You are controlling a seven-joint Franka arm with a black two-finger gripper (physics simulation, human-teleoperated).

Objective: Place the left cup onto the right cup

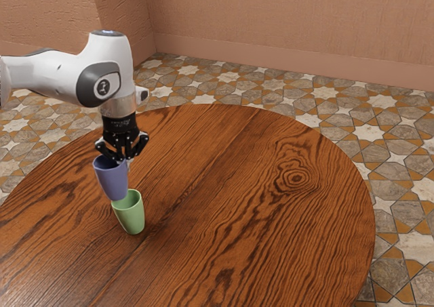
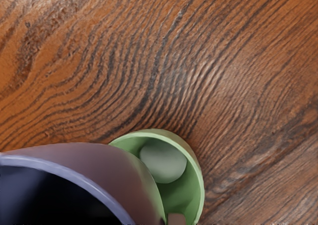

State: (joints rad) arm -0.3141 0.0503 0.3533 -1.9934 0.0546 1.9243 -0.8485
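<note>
Jaws: drawn in narrow, one finger on each side of the purple cup's wall at its rim, gripping it.
Gripper (image 1: 121,159): points straight down over the part of the tabletop that lies toward the exterior view's left.
Purple cup (image 1: 112,178): hangs from the fingers, mouth up and clear of the wood, leaning a little. Its base sits at the green cup's rim on the side toward the exterior view's left. Whether base and rim touch cannot be told.
Purple cup, wrist view (image 2: 74,180): its dark mouth and pale rim lie just under the hand and cover part of the green cup's opening.
Green cup (image 1: 130,212): stands on the tabletop directly below and slightly toward the exterior view's right of the purple cup, mouth up and leaning slightly. It is well in from the table's edge, left of the middle in the exterior view.
Green cup, wrist view (image 2: 161,160): the inside and round bottom are open to view, with nothing in it.
Tabletop (image 1: 271,185): round, dark orange wood with strong grain and a knot toward the exterior view's right.
Arm (image 1: 68,73): white, coming in from the exterior view's left, wrist bent down over the cups.
Floor (image 1: 339,97): patterned star tiles around the table.
Wall (image 1: 271,15): plain terracotta behind.
</note>
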